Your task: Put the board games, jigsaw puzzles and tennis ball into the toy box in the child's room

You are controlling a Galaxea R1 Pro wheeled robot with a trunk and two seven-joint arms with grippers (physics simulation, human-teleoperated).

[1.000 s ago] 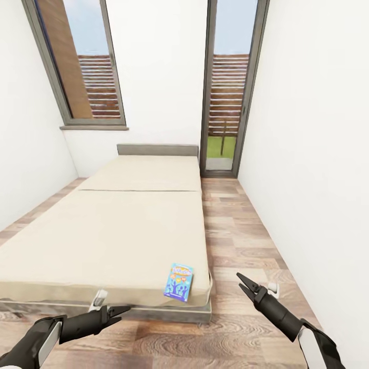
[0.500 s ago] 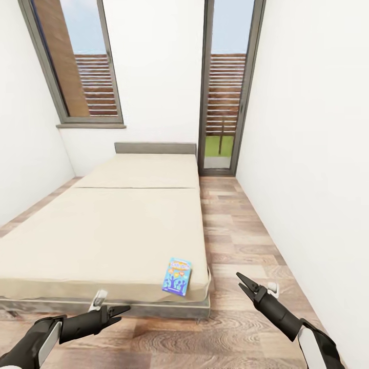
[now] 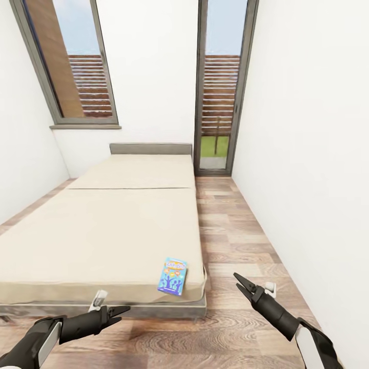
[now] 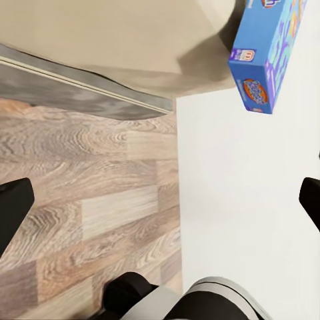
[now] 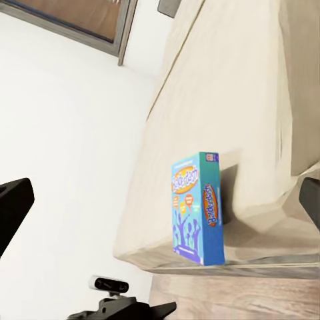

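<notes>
Here, a blue board game box (image 3: 172,276) lies flat at the near corner of the cream bed (image 3: 102,230), at about 6 o'clock in the head view, within easy reach from the wood-plank floor (image 3: 236,241). The left gripper (image 3: 119,310) at 7 o'clock and the right gripper (image 3: 242,285) at 5 o'clock both hang empty short of the mattress, fingers spread, seemingly readied for a pickup. The window (image 3: 77,66) and glass door (image 3: 220,87) face the bed's head.
</notes>
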